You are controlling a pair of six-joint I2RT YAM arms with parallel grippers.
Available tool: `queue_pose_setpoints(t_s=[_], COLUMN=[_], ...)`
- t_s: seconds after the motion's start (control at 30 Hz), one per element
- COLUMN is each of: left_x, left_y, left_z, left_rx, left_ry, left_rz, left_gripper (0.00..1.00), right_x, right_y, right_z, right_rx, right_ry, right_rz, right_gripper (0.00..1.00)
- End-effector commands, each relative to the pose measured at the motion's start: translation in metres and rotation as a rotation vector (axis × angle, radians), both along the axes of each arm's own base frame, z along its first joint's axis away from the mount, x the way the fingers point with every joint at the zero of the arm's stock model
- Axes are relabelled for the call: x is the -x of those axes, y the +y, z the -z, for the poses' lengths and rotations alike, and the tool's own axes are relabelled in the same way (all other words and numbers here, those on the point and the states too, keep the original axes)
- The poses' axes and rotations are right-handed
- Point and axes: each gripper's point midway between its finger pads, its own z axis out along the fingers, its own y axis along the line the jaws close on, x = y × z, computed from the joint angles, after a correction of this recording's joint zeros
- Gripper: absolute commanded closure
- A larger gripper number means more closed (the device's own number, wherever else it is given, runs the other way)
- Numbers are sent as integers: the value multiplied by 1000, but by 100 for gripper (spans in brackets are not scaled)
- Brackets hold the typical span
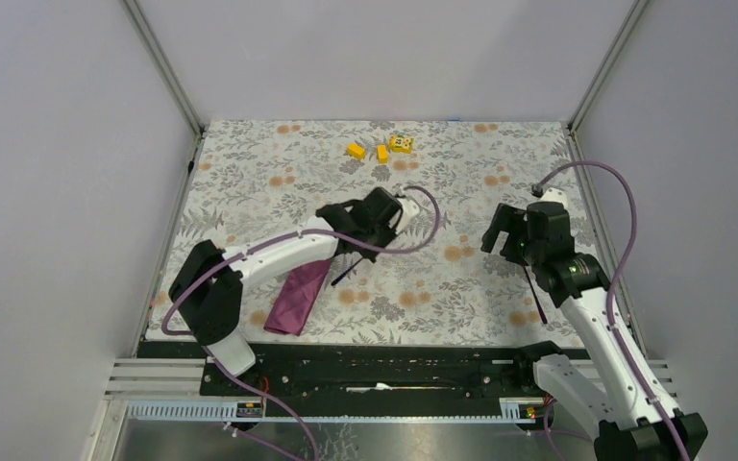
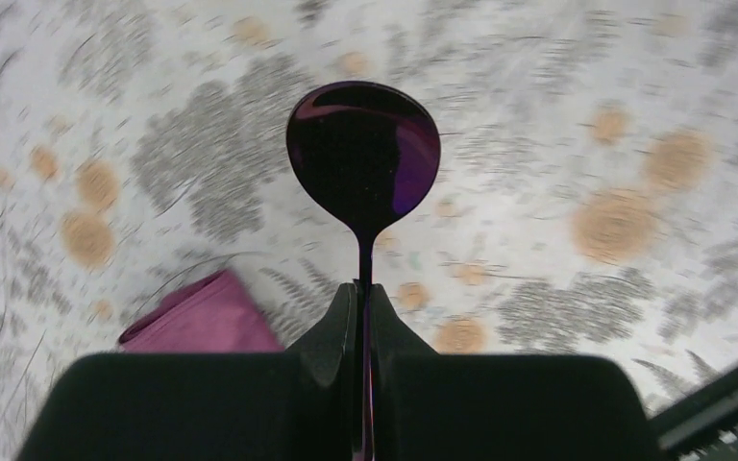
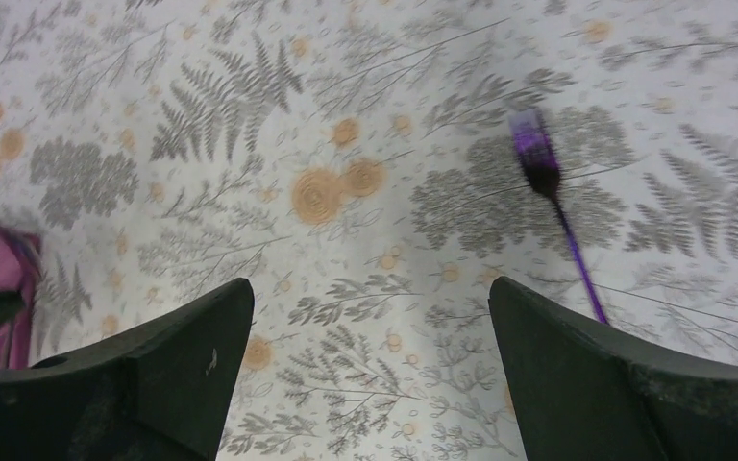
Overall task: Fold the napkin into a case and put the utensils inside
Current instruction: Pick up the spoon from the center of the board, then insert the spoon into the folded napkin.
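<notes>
Left pincer (image 2: 363, 288): fully closed on the thin handle of the spoon (image 2: 363, 144), one finger either side of it.
Spoon: dark purple; in the left wrist view the oval bowl stands out at 12 o'clock beyond the fingertips, above the tablecloth (image 1: 461, 182).
Case (image 1: 296, 296): plum-purple cloth folded to a narrow strip, lying on the surface near the front edge, at 7 o'clock from the left pincer in the top view. One end shows at 8 o'clock in the left wrist view, apart from the spoon.
Right pincer (image 3: 370, 288): fingers spread wide, nothing between them, hovering over bare tablecloth on the right side.
Fork (image 3: 562, 226): dark purple, flat on the tablecloth at 1 o'clock from the right pincer in its wrist view, prongs towards 12 o'clock, untouched.
Yellow blocks (image 1: 381, 149): small cluster at the far edge of the surface, 12 o'clock, well apart from both arms.
Contact between spoon and case: none seen.
</notes>
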Motion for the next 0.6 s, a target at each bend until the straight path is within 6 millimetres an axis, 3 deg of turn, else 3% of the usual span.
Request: queue_pose_setpoints(t_s=[0.0, 0.17, 0.33, 0.5, 0.57], left_x=[-36, -66, -86, -87, -86], left_y=[49, 83, 101, 118, 122], left_z=[-14, -6, 5, 22, 26], left_rx=[20, 14, -15, -60, -58], left_ry=[-15, 1, 25, 76, 82], left_rz=[-222, -320, -369, -400, -407], left_gripper=[100, 100, 100, 100, 100], right_x=[-3, 11, 42, 73, 75], right_y=[54, 109, 165, 234, 259], right_z=[21, 42, 65, 59, 53], right_rx=[-150, -326, -288, -458, -513], right_ry=[67, 169, 250, 224, 172], right_rz=[-258, -534, -764, -988, -1038], right_gripper=[0, 0, 0, 3, 8])
